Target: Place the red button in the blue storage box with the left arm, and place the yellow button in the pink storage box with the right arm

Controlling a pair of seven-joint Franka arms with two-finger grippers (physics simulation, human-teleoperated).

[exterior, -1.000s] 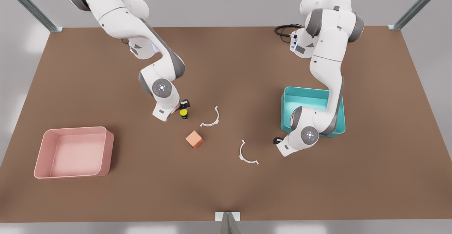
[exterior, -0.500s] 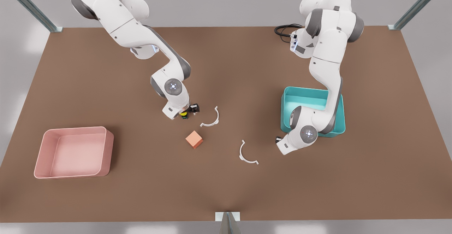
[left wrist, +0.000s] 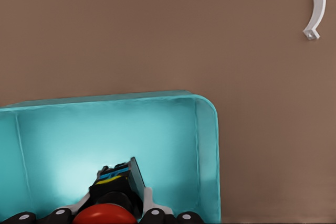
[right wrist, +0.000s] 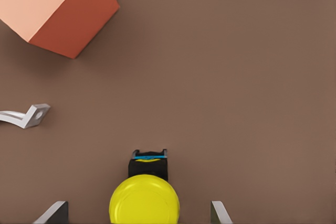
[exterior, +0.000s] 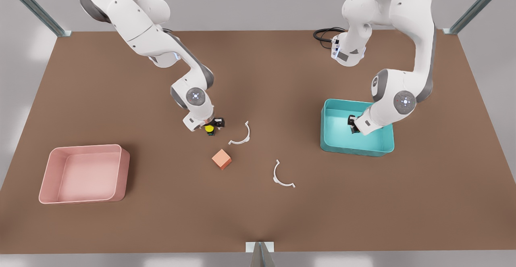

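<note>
Red button [left wrist: 103, 214] hangs over the blue storage box [exterior: 356, 149]; yellow button [exterior: 209, 128] stands on brown tabletop.

**Backdrop: brown table, grey surround**

Flat matte brown rectangular tabletop [exterior: 258, 218] spans most of frame. Pale grey floor [exterior: 242, 1] beyond its far edge and along both sides. Grey metal frame struts in upper left [exterior: 32, 7] and upper right [exterior: 477, 5] corners; a third metal post [exterior: 260, 255] at bottom centre. Even, soft lighting.
</note>
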